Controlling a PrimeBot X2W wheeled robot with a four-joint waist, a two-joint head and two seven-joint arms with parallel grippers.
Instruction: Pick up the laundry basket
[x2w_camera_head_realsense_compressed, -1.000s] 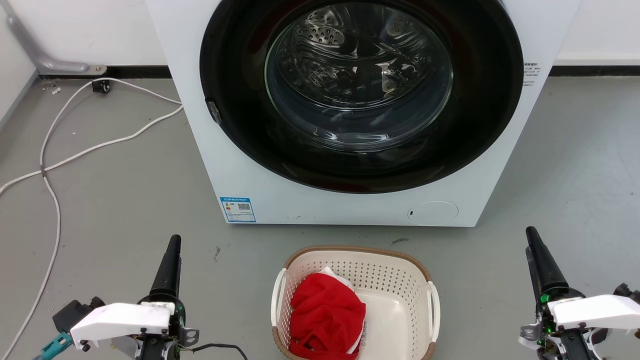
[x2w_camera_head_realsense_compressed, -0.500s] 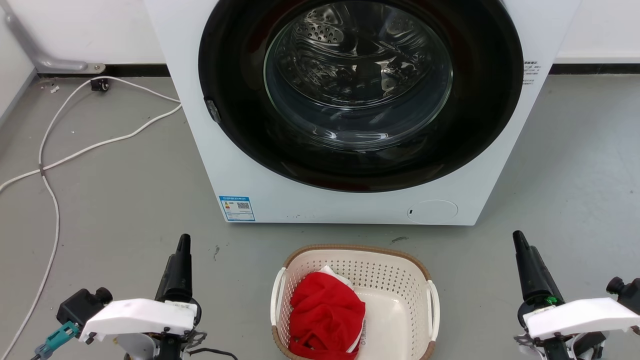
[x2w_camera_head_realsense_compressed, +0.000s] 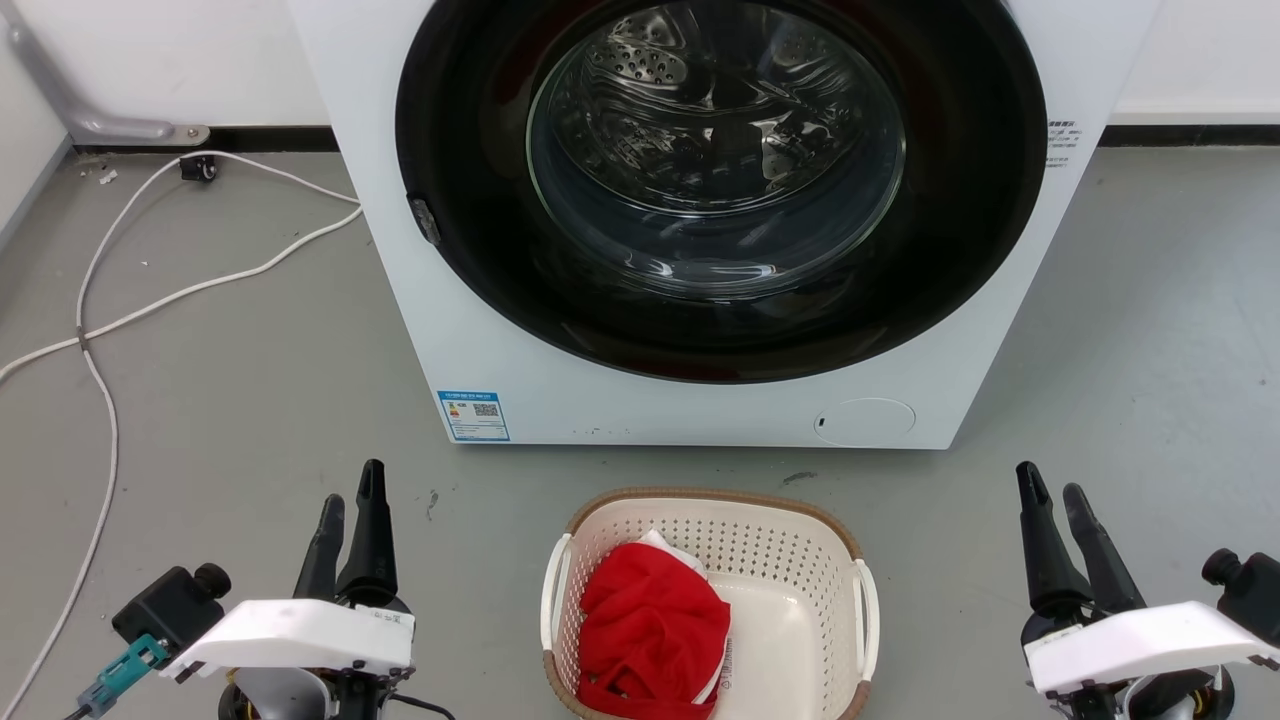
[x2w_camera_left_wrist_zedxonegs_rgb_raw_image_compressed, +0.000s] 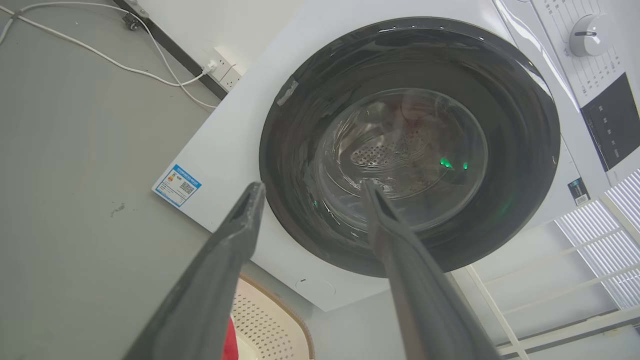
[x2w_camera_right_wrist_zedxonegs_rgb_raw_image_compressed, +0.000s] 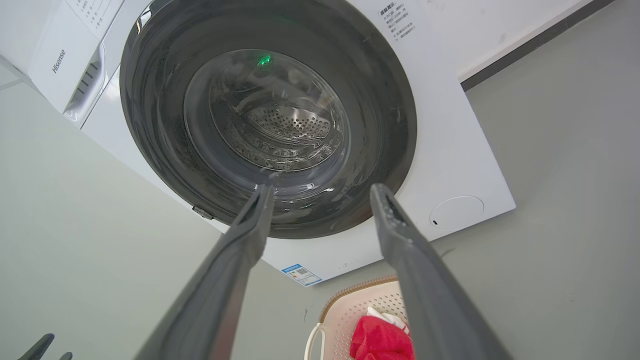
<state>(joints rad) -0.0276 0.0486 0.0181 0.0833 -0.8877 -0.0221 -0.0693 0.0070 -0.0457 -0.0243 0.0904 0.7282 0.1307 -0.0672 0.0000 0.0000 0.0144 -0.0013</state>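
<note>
**A:** Starting from the head view, what is changing?

**B:** Both grippers are turning. Half a second ago the left gripper (x2w_camera_head_realsense_compressed: 352, 485) and the right gripper (x2w_camera_head_realsense_compressed: 1049, 480) were already open. Each is still standing wide and carrying nothing.

**A:** And the task's thing?

**B:** The cream-white perforated plastic laundry basket with the brown woven-look rim (x2w_camera_head_realsense_compressed: 780, 555) is sitting on the grey floor (x2w_camera_head_realsense_compressed: 220, 400). It is between the two grippers and in front of the big white front-loading washing machine (x2w_camera_head_realsense_compressed: 430, 300). I am reading the turning as preparation for its white loop handles (x2w_camera_head_realsense_compressed: 868, 610), though both grippers are hanging well apart from it.

**A:** What is it holding?

**B:** A crumpled red cloth (x2w_camera_head_realsense_compressed: 655, 625) is lying against its left side, with something white peeking out beneath.

**A:** The left wrist view?

**B:** The fingers are standing open against the machine's dark door. A corner of the laundry basket (x2w_camera_left_wrist_zedxonegs_rgb_raw_image_compressed: 265, 325) is showing low down, and the red sliver beside it is probably that cloth.

**A:** The right wrist view?

**B:** The fingers are parted there too, with the laundry basket (x2w_camera_right_wrist_zedxonegs_rgb_raw_image_compressed: 340, 320) and the red cloth (x2w_camera_right_wrist_zedxonegs_rgb_raw_image_compressed: 382, 340) lying below them.
</note>
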